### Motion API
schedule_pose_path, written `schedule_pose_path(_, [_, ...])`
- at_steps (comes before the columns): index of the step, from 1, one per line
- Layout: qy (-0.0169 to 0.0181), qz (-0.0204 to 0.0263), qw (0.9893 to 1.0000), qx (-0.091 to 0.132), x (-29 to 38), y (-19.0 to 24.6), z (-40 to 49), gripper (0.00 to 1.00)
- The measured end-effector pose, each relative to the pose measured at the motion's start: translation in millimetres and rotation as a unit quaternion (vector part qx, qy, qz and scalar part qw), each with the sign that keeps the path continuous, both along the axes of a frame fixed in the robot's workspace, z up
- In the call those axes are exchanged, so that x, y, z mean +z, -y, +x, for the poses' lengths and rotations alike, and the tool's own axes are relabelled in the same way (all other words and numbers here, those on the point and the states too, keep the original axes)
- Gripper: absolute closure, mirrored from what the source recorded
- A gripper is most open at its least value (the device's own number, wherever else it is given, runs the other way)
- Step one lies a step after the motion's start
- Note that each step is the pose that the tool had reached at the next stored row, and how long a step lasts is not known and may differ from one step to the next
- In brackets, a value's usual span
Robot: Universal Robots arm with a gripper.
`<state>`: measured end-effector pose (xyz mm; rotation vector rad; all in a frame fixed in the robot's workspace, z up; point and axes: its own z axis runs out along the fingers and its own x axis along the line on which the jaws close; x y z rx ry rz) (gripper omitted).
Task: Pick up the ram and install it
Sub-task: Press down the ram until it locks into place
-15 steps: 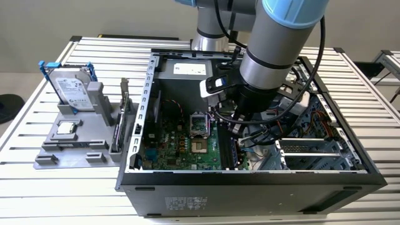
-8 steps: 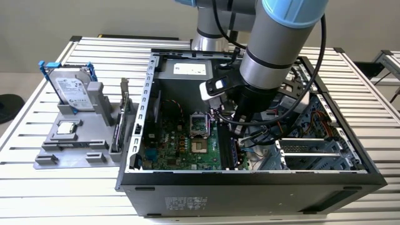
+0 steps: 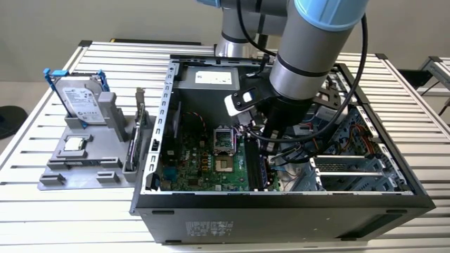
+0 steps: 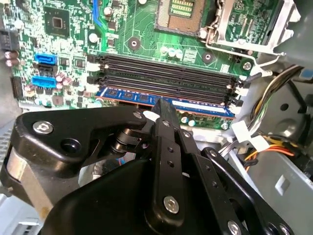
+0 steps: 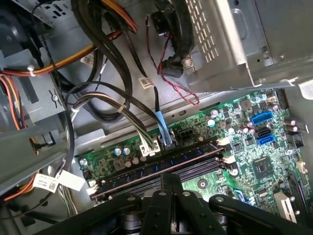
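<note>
The ram (image 4: 205, 108) is a thin dark bluish stick standing in the motherboard's outermost long slot, beside the empty black slots (image 4: 166, 73). In the first wrist view the ram (image 5: 146, 170) runs along the board's edge just beyond the fingers. My gripper (image 4: 161, 108) is shut with nothing between its fingers. Its tips sit over the middle of the ram's top edge; whether they touch it I cannot tell. In the exterior view my gripper (image 3: 264, 152) reaches down inside the open computer case (image 3: 281, 211).
Cable bundles (image 5: 112, 98) and a metal drive cage (image 3: 348, 168) crowd the side of the case beside the slots. The processor socket (image 3: 222, 142) lies on the other side. Outside the case, a grey holder (image 3: 52, 171) carries a hard drive (image 3: 83, 103) and an expansion card (image 3: 138, 126).
</note>
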<state>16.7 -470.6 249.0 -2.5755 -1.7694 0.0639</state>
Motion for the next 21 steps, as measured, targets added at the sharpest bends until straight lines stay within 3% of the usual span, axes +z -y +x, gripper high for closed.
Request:
schedule_pose_path(5, [0.0000,0.0004,0.9997,0.025,-0.7,-1.1,0.0,1.00])
schedule_pose_path(11, [0.0000,0.0010,0.9983,0.058,-1.4,-1.7,0.0,1.00])
schedule_pose_path(16, [0.0000,0.0017,0.9965,0.083,-1.9,-2.0,0.1,1.00])
schedule_pose_path(21, [0.0000,0.0022,0.9938,0.111,-2.3,-2.2,0.2,1.00])
